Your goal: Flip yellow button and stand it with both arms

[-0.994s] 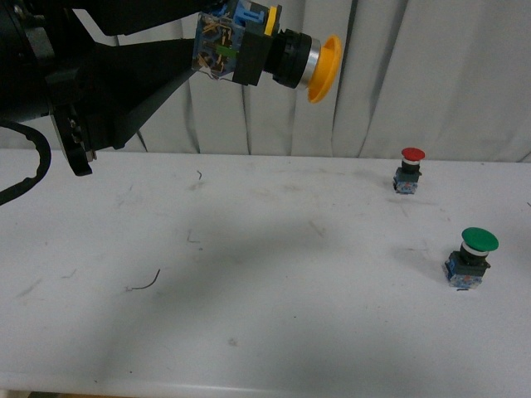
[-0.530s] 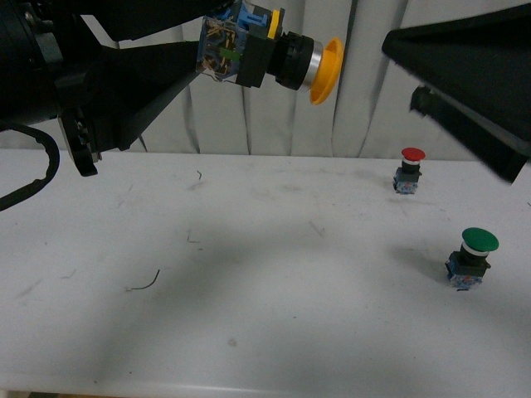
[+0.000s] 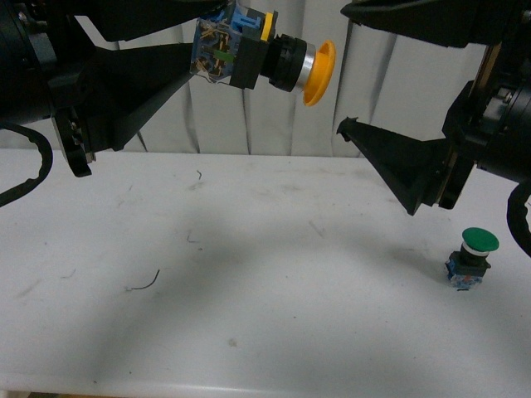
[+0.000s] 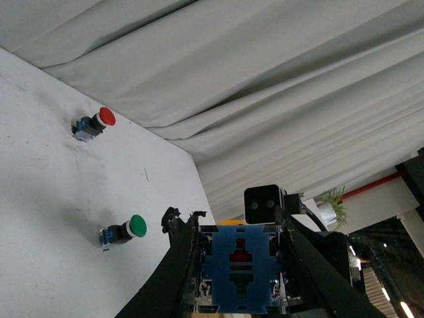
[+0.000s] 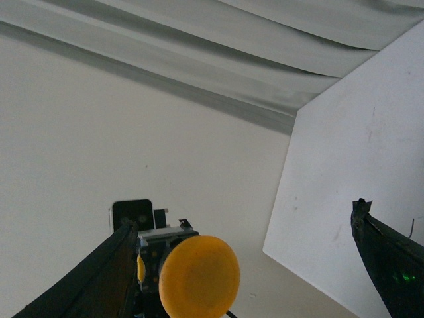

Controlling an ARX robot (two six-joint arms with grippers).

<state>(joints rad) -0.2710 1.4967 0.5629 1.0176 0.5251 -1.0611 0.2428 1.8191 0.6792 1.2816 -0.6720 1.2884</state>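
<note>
Yellow cap pointing right, the yellow button [image 3: 261, 56] hangs high over the table [image 3: 249, 332], our left gripper [image 3: 217, 51] clamped on its clear-blue block. We judge it is held sideways to offer the cap to our right gripper [image 3: 342, 70], whose jaws gape wide and empty just right of it. Open surface lies below and left; the green switch [image 3: 470, 259] stands at the near right, so we would set down left of it.

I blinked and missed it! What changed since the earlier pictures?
The right gripper swung in from the right, open, and now faces the cap of the yellow button, blocking the front view of the red button. The left gripper still holds the yellow button up sideways. The green button stayed put.
</note>
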